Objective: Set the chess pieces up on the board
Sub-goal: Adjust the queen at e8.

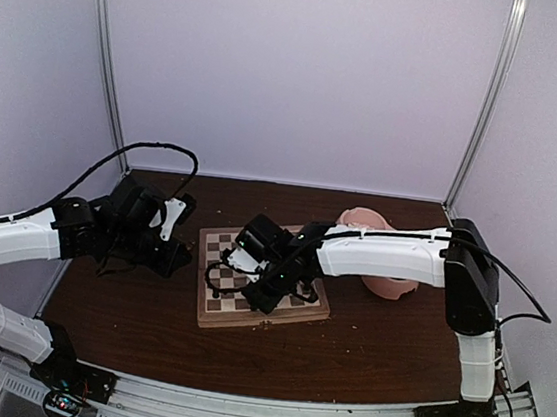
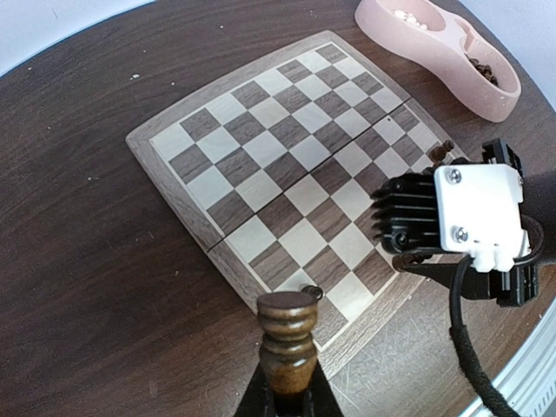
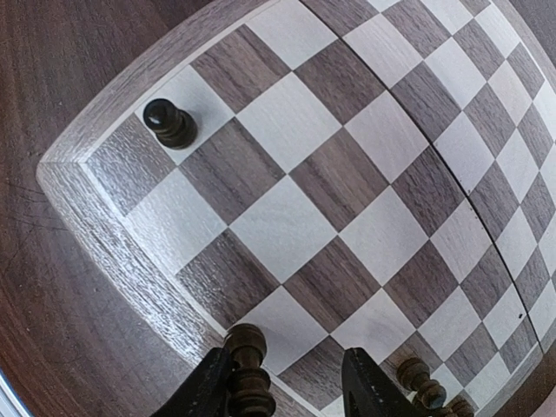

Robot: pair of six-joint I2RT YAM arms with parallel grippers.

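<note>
1. Location: board [image 1: 262, 285] flat and open, mid-desk [image 1: 361, 364], a touch nearer the left edge than the right. Mostly bare squares. Few dark chess pieces [image 3: 418, 376] along its frame, plus a corner piece [image 3: 169, 122] alone on a light square.
2. Spare stock: pink bowl [image 2: 452, 65] toward the desk's far right corner, cream pieces in one compartment, dark ones in the other.
3. Left gripper [image 2: 288, 389]: fingers [image 2: 261, 401] clamped low on the held piece [image 2: 287, 334]. Piece upright, at the board's side facing the desk's left edge.
4. Right gripper [image 3: 287, 387]: fingers [image 3: 204, 391] apart, low over the board. Near piece [image 3: 248, 369] just inside one finger, well clear of the other. Not clamped. Cannot tell whether that finger touches it.
5. Handling, judged: light, rigid turned wood with a glossy finish, so likely slippery. Narrow foot, tall body, so easy to topple.
6. Grip advice: take at the waist groove under the head or low on the stem. Keep vertical, seat the foot flat on the square, open gently, lift straight up to avoid clipping neighbours.
7. Hidden or unclear:
   - foot of the held piece behind the fingers, and its height above the surface
   - rank of any piece, too small or cut off
   - board squares under the right arm [image 1: 384, 253] in the top view, and part of the bowl behind it
   - piece count in the bowl
</note>
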